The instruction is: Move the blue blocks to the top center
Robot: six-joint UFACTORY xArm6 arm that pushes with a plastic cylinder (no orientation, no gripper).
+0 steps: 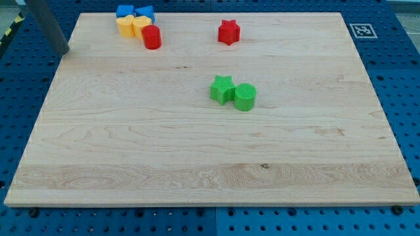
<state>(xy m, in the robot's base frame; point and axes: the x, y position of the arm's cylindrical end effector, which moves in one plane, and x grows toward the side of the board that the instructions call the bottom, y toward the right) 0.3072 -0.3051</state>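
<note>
A: Where were the blue blocks [134, 12] at that moment?

B: Both sat at the far left of the bench [197, 164], side by side and touching, right against the far edge. Their shapes were hard to make out from that angle.

A: So not at the top center.

B: No. I'd judge the task hardly begun: the far middle of the bench held only a red star, and the blues were well left of it.

A: What crowded them?

B: Two yellow blocks [132, 25] pressed against their near side, and a red cylinder [152, 37] touched the yellow pair on its near right. It was one tight cluster, which is likely why the blues would be awkward to free without dragging the others along.

A: And my tip?

B: My tip [63, 51] stood at the far left, just off the bench's left edge, well left of the cluster and touching nothing. From there a rightward push along the far edge looked the sensible line, I'd guess.

A: Any pincer, open or closed?

B: None showed; the arm ends in a bare rod, so there was nothing to tell.

A: Anything in the way to the right?

B: A red star [228, 31] stood near the far center. A green star [222, 89] and green cylinder [245, 97], touching, lay mid-bench, well clear.
</note>
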